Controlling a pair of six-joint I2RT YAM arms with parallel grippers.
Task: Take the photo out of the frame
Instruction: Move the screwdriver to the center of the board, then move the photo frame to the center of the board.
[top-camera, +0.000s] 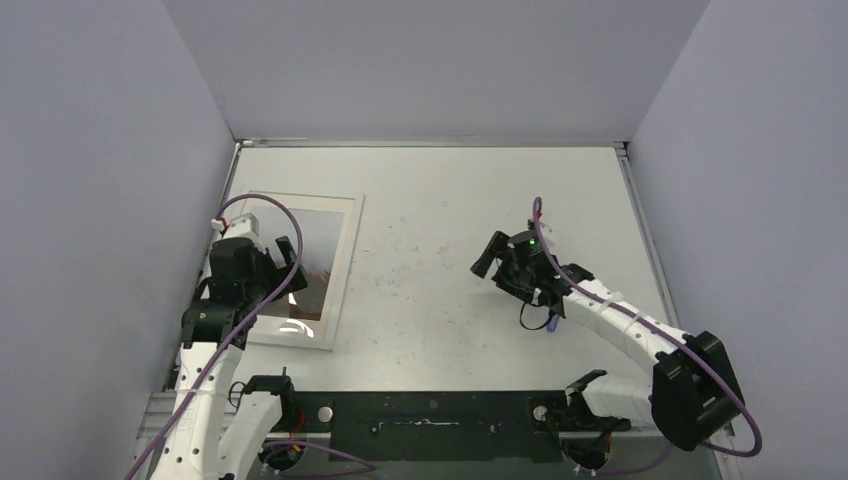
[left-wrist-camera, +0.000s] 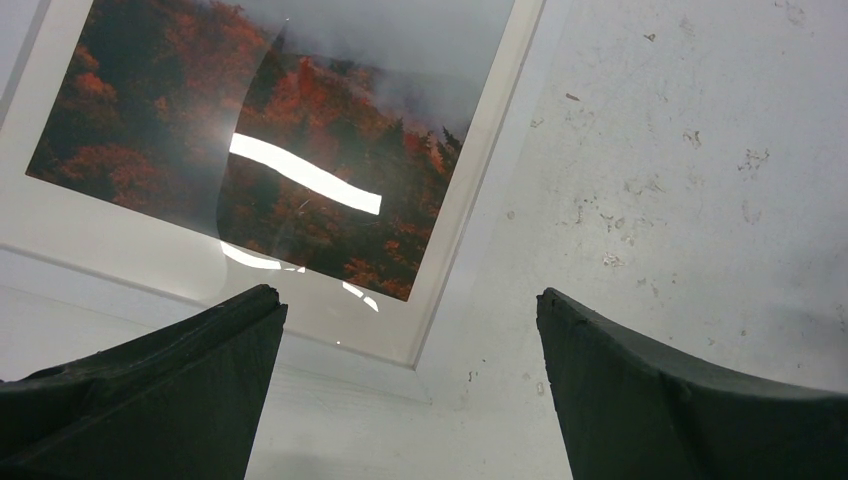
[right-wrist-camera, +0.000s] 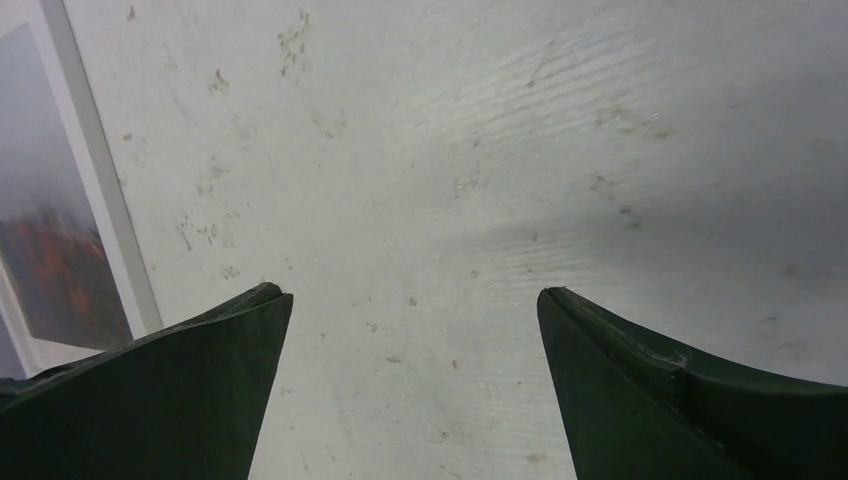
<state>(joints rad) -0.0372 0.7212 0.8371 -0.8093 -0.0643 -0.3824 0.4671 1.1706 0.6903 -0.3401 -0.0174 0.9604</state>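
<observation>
Left wrist view, item by item:

1. Left gripper (left-wrist-camera: 405, 295): jaws spread wide with nothing between them. Both dark fingers (left-wrist-camera: 160, 400) fill the lower corners of the picture. The gripper hangs over a corner of the frame without touching it.
2. Frame (left-wrist-camera: 478, 170): large, flat and rectangular, with narrow white border strips. It lies glossy side up on the table (left-wrist-camera: 700, 200), and a bright strip of lamp glare (left-wrist-camera: 305, 175) crosses the glazing.
3. Photo (left-wrist-camera: 250, 120): sits inside the frame behind the glossy front. It shows orange-red autumn trees below a pale grey misty sky, with a white margin round the print.

Right wrist view:

4. Right gripper (right-wrist-camera: 412, 295): jaws likewise at full spread and holding nothing. Scuffed bare tabletop lies beneath it. One long side of the frame, with a sliver of the photo, shows at the left edge, well apart from the fingers.

Top external view:

5. The frame lies flat on the left part of the table, near the left wall (top-camera: 100, 200), with its long sides running roughly front to back. The left arm reaches over its near half. The right arm is bent over the table's right-centre area. A purple cable (top-camera: 725, 400) loops along each arm.
</observation>
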